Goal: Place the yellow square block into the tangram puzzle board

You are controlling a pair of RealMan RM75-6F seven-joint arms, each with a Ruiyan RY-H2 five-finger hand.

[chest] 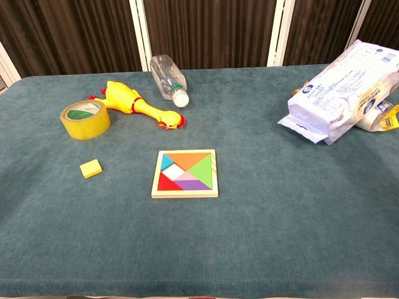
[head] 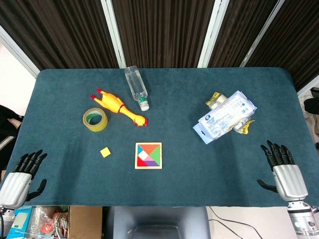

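Head view: both robot hands (head: 26,172) (head: 283,169) released; pack (head: 225,117) print unreadable.

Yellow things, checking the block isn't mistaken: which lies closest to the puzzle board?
The rubber chicken, its head just behind the tangram puzzle board; yellow square block and tape roll lie farther away.

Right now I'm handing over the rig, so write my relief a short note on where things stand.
Left hand: open, at the near left table edge, holding nothing.
Right hand: open, at the near right edge, holding nothing.
Yellow block: lies on the cloth, left of the board, apart from it.
Board: pale unfilled spot near its middle.
Done: nothing.
Left: pick up the block, likely with the left hand, and seat it.
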